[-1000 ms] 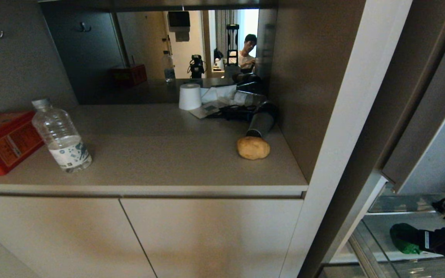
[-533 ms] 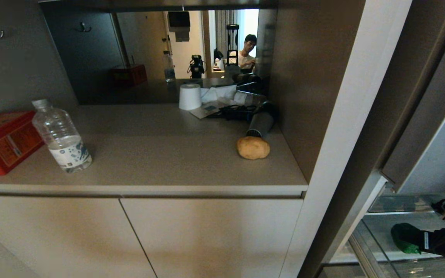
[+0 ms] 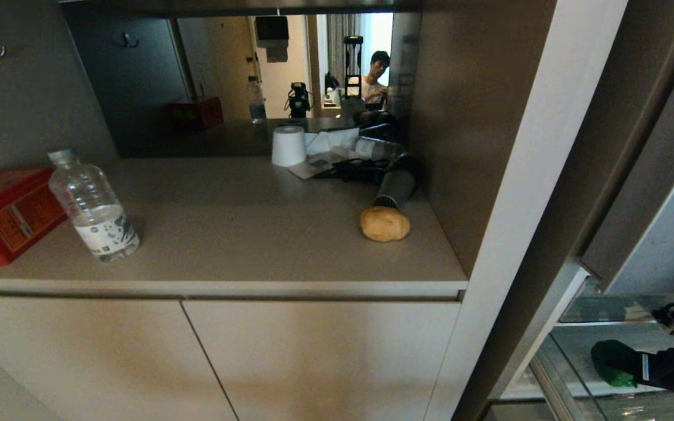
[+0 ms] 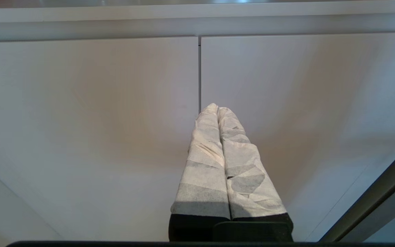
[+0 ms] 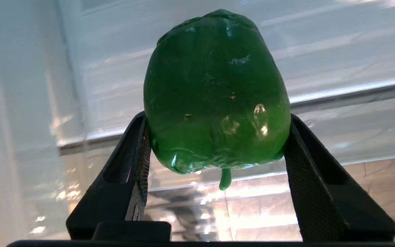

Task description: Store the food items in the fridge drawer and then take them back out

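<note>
Pepper (image 5: 216, 92): in fridge drawer (image 3: 583, 345), stem end toward the wrist camera, long axis along the fingers | Right tool (image 5: 216, 137): clamped on pepper, both pads touching its sides | Potato (image 3: 385, 224): on table (image 3: 243, 228), lying crosswise | Left tool (image 4: 218, 109): fingers pressed together, empty, facing cabinet doors.

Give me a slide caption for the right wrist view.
Right gripper with black fingers closed on a glossy dark-green bell pepper inside the transparent plastic fridge drawer.

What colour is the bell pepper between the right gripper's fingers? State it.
Glossy dark green all over the bell pepper, stem included; the right wrist view shows it best.
</note>
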You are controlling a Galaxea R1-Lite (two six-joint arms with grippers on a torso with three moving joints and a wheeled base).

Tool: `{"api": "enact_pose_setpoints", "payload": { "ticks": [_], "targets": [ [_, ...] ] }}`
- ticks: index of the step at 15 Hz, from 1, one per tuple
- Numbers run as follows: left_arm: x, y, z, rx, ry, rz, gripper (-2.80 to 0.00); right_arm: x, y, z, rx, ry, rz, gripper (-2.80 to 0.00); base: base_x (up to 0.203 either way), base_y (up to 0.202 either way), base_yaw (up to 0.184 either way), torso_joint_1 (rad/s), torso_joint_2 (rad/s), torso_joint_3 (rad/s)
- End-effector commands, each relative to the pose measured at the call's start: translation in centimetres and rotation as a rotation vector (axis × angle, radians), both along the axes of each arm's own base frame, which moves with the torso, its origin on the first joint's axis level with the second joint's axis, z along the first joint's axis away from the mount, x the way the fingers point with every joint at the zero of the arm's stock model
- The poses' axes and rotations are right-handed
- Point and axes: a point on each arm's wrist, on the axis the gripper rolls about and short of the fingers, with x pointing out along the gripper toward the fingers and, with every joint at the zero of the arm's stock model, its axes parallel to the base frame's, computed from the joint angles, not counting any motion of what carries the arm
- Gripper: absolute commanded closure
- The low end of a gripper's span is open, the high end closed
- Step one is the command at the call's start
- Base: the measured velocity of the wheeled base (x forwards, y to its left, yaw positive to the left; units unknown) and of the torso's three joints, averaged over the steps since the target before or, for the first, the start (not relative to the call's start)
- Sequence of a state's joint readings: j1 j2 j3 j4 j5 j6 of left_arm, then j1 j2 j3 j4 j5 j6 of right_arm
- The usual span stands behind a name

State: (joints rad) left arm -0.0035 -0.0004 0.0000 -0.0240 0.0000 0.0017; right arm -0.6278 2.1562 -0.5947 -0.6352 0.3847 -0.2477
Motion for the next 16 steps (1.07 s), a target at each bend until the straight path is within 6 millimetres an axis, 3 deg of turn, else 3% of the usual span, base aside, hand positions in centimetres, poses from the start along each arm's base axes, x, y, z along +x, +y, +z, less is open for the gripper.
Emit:
{"api": "enact_pose_setpoints", "payload": {
  "ticks": [1, 16],
  "targets": [
    [0.1, 0.0, -0.3, 0.0, 0.011, 0.0, 0.0, -1.4, 0.5, 1.5, -0.012, -0.018, -0.013, 0.0, 0.0, 0.0, 0.0, 0.0, 0.0, 0.0],
    [0.1, 0.0, -0.3, 0.0, 0.009, 0.0, 0.0, -11.8, 8.0, 9.1, -0.109, -0.194, -0.017, 0.0, 0.0, 0.0, 0.0, 0.0, 0.0, 0.0]
  ]
}}
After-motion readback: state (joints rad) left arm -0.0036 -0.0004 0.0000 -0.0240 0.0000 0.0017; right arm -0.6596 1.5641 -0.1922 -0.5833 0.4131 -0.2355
